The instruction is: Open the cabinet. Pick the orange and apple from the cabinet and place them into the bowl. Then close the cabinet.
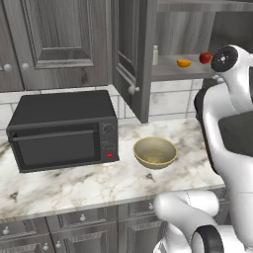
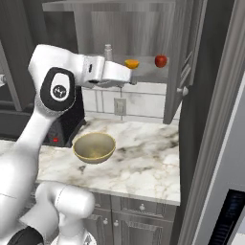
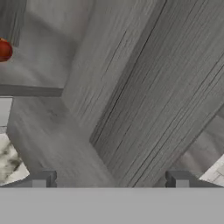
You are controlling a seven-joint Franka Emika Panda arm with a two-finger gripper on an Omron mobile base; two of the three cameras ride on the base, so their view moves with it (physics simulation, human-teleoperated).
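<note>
Grey wood-grain kitchen fronts surround a white-and-brown marbled countertop (image 1: 74,185), where a boxy black microwave (image 1: 64,129) stands beside the bowl (image 1: 154,151), a shallow olive-tan dish with a mottled yellowish inside and nothing in it yet. Above, the cabinet (image 2: 124,33) has both raised-panel doors swung out, baring a lighter grey shelf (image 1: 173,71). On that shelf the orange (image 1: 184,63) and the apple (image 1: 205,58) sit near each other but apart, with a small pale bottle (image 1: 155,55) further along. The gripper (image 3: 111,177) is up near an open door, its jaws spread wide and holding nothing; the hand view looks along grained door panel, with the apple (image 3: 4,49) at its edge. Both fruits are small and smooth, the apple round and the orange flat-topped, probably light and firm, so they should bear a moderate squeeze without bruising, yet they are likely to roll if nudged off-centre. The safest hold looks like straight across the widest part of each. The bowl seems rigid and stable, and its curved sides should stop a dropped fruit from rolling out. The round silver knob (image 1: 132,90) is a small hard target for closing the door.
</note>
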